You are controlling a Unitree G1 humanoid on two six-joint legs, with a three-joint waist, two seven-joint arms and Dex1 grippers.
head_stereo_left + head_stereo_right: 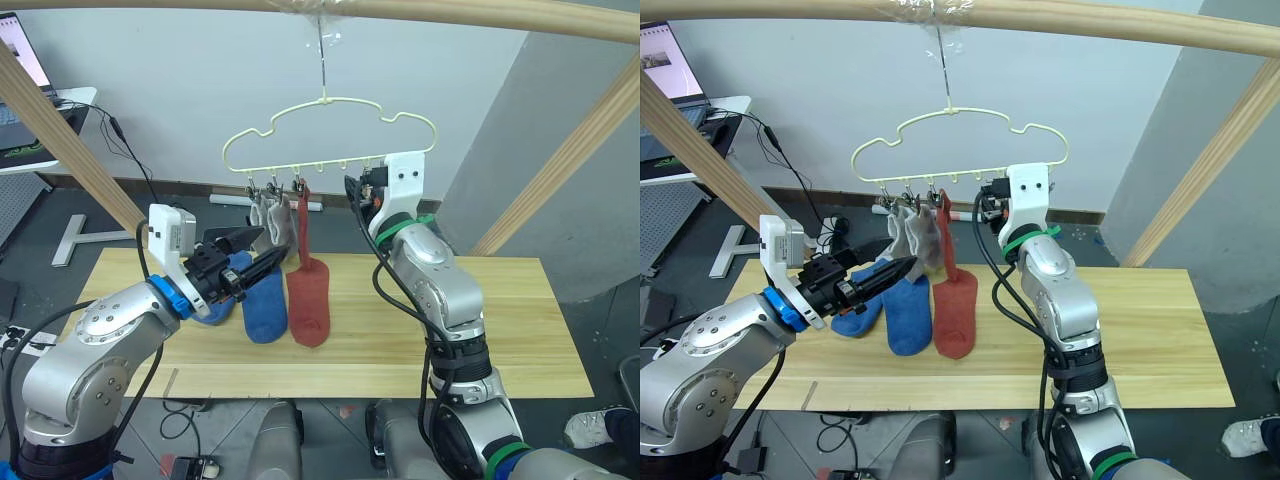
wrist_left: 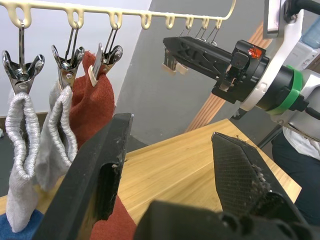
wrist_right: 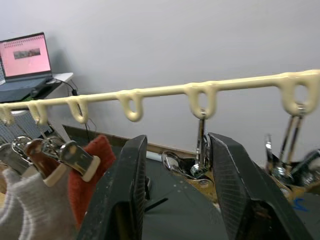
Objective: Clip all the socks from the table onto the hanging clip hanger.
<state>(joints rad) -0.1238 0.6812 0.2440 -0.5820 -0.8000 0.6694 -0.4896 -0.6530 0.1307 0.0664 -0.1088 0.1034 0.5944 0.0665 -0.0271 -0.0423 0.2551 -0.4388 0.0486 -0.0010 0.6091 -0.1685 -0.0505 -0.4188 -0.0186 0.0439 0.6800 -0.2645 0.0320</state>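
Two blue socks (image 1: 262, 300) lie on the table (image 1: 500, 330) by the left hand (image 1: 262, 252), spread and empty. Beyond, two grey socks (image 1: 272, 215) and a rust red sock (image 1: 307, 290) hang from the clip hanger (image 1: 330, 135); the right hand (image 3: 175, 200), spread, brackets a bare clip (image 3: 197, 155).

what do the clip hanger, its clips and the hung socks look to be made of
The clip hanger looks like thin wire with a pale yellow, smooth, likely plastic coating. Its clips look like bare shiny metal, going by their mirror-like glints. The grey socks and the red sock look like soft knit fabric, showing ribbed loops and a fuzzy nap.
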